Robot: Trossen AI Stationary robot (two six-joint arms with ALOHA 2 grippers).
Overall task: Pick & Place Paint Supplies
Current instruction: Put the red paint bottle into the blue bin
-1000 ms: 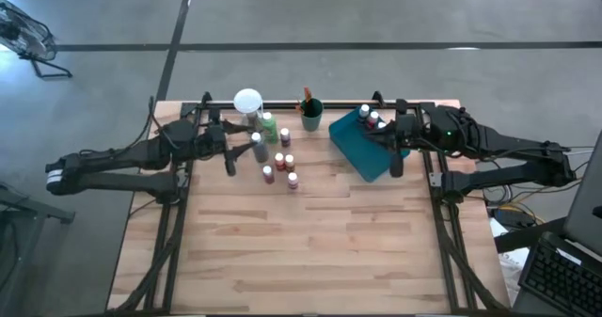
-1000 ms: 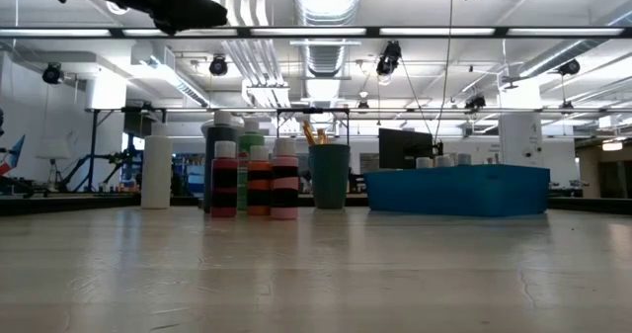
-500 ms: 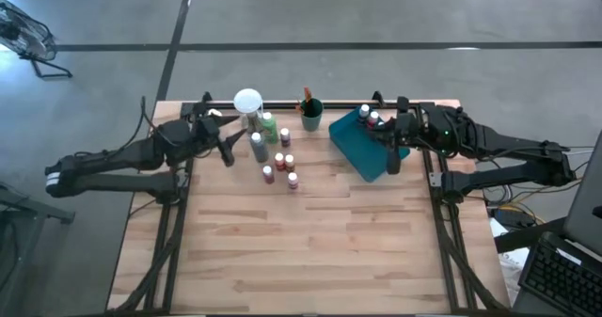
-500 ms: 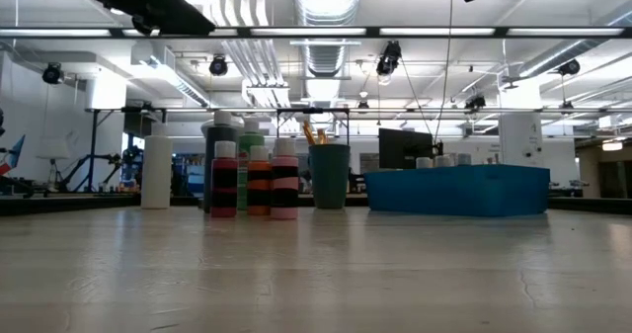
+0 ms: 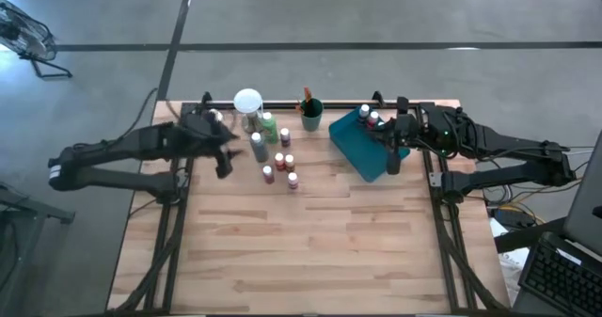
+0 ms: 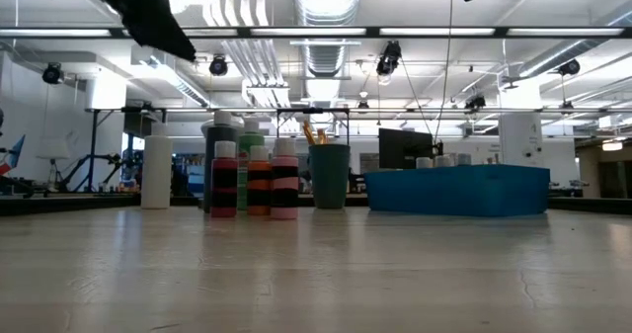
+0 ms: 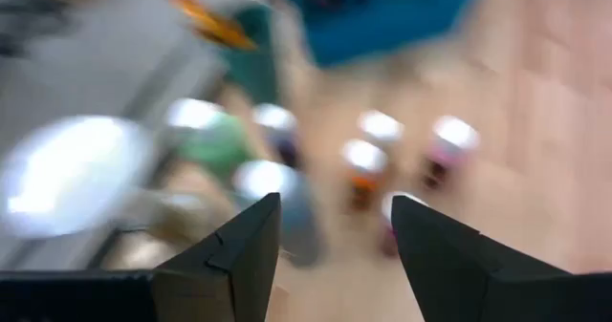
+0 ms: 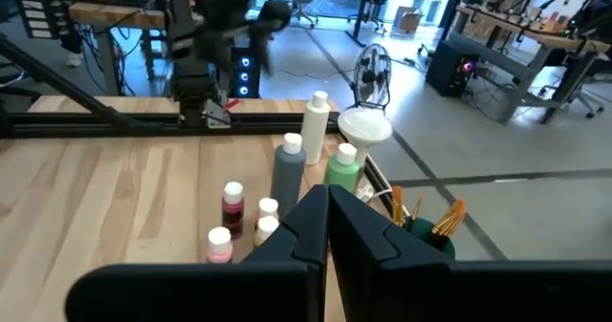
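Filling the middle of the high view, the pale wooden slatted table [image 5: 310, 242] carries everything along its far edge, with both dark arms reaching in from the sides. The rectangular teal plastic tray [image 5: 362, 150] lies far right and already holds a few white-capped bottles [image 5: 369, 117]; the right gripper [image 5: 393, 163] waits over the tray's right side with its fingers pressed together and nothing between them. Left of the tray stands a dark green cup of orange-handled brushes [image 5: 311, 113], then a round white-topped object on a metal base [image 5: 247, 102].

Smallest and most pressing is the cluster of small white-capped paint bottles [image 5: 277, 152] at far centre: a tall grey one [image 7: 277, 200], a green one [image 7: 208, 134] behind it, and several short red and maroon ones. The left gripper [image 7: 330, 228] hovers to the left of this cluster, fingers spread apart and empty, the grey bottle nearest its gap.

The step looks like an approach to another grasp. Doing it well probably means settling on one bottle at the cluster's edge and descending straight. Closing around its body below the cap keeps the neighbours, which stand close together, from being tipped.
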